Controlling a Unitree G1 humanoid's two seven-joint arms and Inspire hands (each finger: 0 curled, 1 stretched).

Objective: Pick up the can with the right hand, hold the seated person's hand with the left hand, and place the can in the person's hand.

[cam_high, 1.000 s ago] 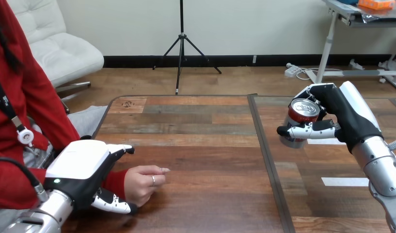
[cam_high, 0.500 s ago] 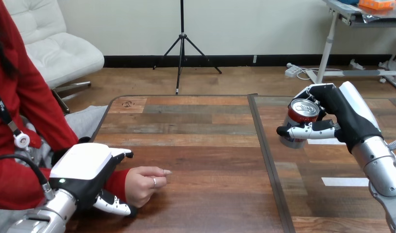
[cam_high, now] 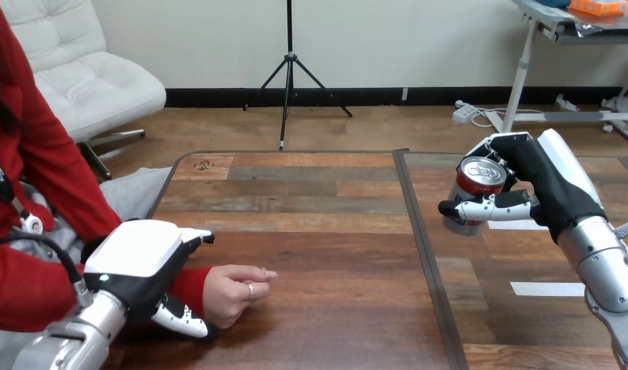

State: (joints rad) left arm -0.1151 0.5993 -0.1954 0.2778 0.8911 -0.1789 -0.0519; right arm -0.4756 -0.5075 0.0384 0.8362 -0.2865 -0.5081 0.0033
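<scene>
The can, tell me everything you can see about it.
The can looks like a metal drink can, red on its upper body and silvery lower down, with a silver lid and pull tab. It is upright over the right part of the table, gripped by the right robot hand, whose fingers curl behind it while the thumb crosses its front. I cannot tell whether its base touches the wood.

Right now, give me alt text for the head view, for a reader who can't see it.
The robot's right hand grips an upright red can at the right side of the wooden table. Its left hand is open beside the person's red-sleeved wrist at the left, and the person's hand rests on the table, loosely closed.
</scene>
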